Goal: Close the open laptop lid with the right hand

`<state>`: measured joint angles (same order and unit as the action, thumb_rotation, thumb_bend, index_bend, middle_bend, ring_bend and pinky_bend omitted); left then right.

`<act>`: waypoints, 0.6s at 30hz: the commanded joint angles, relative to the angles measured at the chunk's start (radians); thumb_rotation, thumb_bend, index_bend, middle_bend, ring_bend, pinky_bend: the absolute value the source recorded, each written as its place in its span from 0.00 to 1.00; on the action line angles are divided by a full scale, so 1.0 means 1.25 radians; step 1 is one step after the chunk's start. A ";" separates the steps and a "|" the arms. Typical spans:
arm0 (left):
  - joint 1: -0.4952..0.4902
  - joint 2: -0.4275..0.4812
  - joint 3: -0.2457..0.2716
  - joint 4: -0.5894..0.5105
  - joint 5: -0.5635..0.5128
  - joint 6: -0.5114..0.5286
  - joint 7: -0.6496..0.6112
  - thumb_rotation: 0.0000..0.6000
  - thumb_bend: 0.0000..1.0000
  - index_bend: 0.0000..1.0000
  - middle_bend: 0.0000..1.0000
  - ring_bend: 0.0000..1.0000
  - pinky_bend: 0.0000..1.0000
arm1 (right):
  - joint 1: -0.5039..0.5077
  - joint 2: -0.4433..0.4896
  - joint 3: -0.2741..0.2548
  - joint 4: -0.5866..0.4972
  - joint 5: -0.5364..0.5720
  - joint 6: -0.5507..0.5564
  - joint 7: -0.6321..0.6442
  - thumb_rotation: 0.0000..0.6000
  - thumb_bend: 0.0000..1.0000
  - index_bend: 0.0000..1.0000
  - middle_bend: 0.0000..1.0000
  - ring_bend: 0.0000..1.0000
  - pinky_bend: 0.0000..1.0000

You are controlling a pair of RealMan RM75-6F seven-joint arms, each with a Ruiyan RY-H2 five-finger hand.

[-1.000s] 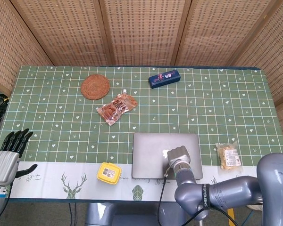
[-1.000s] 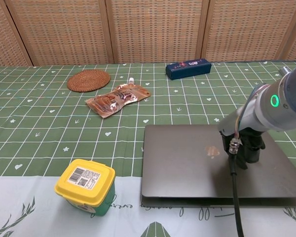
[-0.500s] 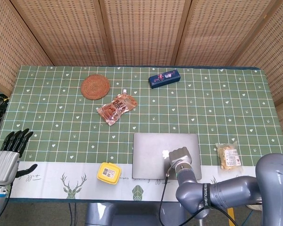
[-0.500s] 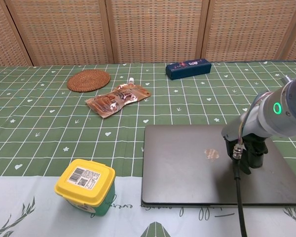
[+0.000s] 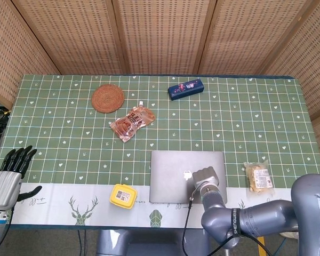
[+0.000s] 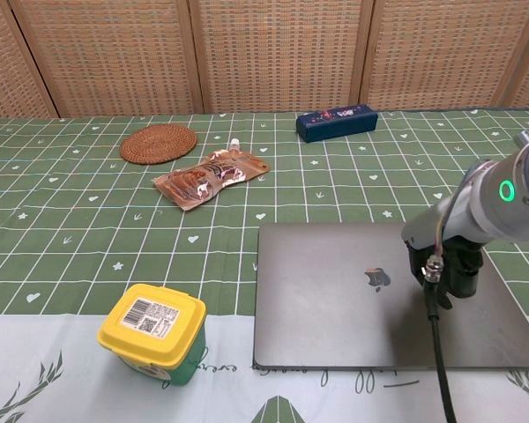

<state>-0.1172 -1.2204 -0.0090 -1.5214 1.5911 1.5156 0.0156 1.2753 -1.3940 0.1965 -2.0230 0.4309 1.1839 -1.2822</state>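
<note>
On the near edge of the green-checked worktop, the flat grey metal laptop lies with its lid down. Right hand rests on it, fingers hidden, grasp indeterminable. Left hand hangs apart, fingers spread, empty.

left hand open, fingers straight; right hand seemingly curled

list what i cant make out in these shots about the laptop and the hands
- Right hand: in the chest view its wrist hides the fingers; in the head view the forearm covers them, so contact with the laptop is unclear.
- Laptop's right edge: cut off by the frame in the chest view.
- Left hand: seen only in the head view, at the picture's edge.
- Blue box print: too small.
</note>
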 commanded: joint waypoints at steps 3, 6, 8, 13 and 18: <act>0.001 0.001 -0.004 0.002 -0.004 0.003 -0.006 1.00 0.13 0.00 0.00 0.00 0.00 | -0.030 0.057 0.009 -0.047 -0.126 -0.014 0.056 1.00 0.73 0.38 0.21 0.12 0.15; 0.002 0.001 -0.006 0.004 -0.007 0.006 -0.008 1.00 0.13 0.00 0.00 0.00 0.00 | -0.094 0.092 -0.003 -0.055 -0.335 -0.027 0.148 1.00 0.53 0.27 0.09 0.02 0.09; 0.003 0.000 -0.007 0.005 -0.008 0.007 -0.009 1.00 0.13 0.00 0.00 0.00 0.00 | -0.148 0.102 -0.020 -0.045 -0.485 -0.033 0.222 1.00 0.45 0.23 0.05 0.00 0.08; 0.004 -0.004 -0.008 0.005 -0.006 0.012 -0.001 1.00 0.13 0.00 0.00 0.00 0.00 | -0.286 0.112 -0.055 0.019 -0.825 -0.040 0.443 1.00 0.35 0.14 0.00 0.00 0.04; 0.005 -0.012 -0.009 0.009 -0.004 0.016 0.010 1.00 0.13 0.00 0.00 0.00 0.00 | -0.401 0.115 -0.096 0.106 -1.097 -0.018 0.661 1.00 0.27 0.02 0.00 0.00 0.00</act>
<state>-0.1111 -1.2336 -0.0206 -1.5117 1.5855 1.5358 0.0260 0.9617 -1.2766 0.1402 -1.9979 -0.6127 1.1508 -0.7500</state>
